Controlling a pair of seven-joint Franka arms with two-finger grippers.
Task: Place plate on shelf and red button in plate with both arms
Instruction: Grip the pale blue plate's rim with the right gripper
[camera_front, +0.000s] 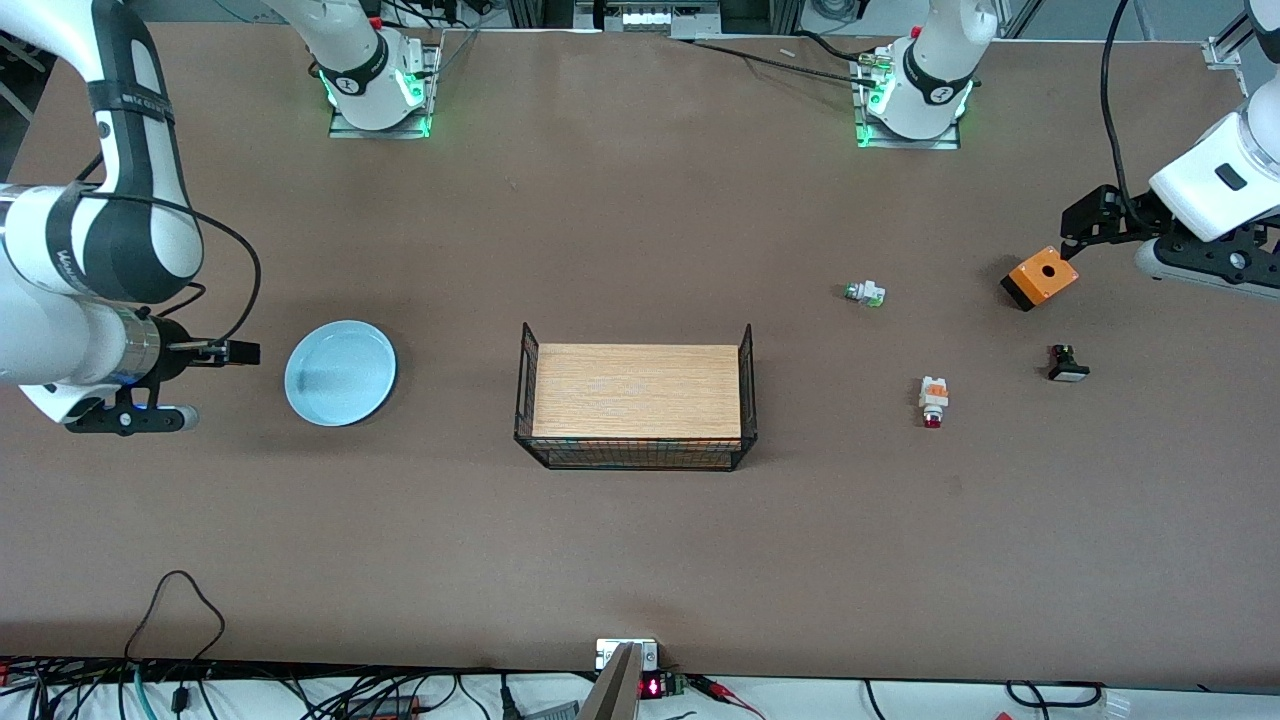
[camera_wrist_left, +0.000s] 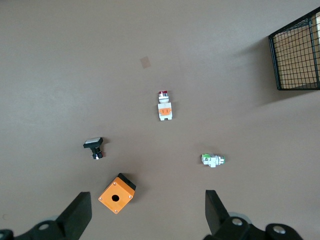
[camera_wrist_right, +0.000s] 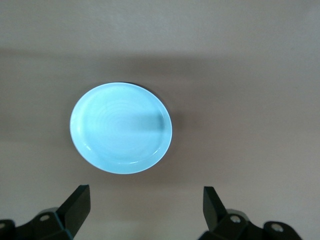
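You are seeing both arms hanging above the ends of the brown table (camera_front: 640, 560). The right arm is bending in from the table edge at its own end, and its gripper (camera_wrist_right: 145, 202) is hovering beside the plate (camera_front: 340, 372), fingers spread wide and holding nothing. The left arm is reaching in at its own end, and its gripper (camera_wrist_left: 148, 210) is hanging over the orange box (camera_front: 1041, 276), fingers likewise wide apart and empty.

The wire rack (camera_front: 636, 398) with the wooden top is sitting mid-table, and you are getting wide bare board around it. The plate is lying flat toward the right arm's end, well apart from the rack. The red button (camera_front: 932, 399) is lying on its side toward the left arm's end, between the rack and the black button (camera_front: 1067, 363), with its red cap pointing at the front camera. The white-and-green button (camera_front: 866, 293) is resting farther from the front camera than the red one. Cables are trailing along the table's edge nearest the front camera.
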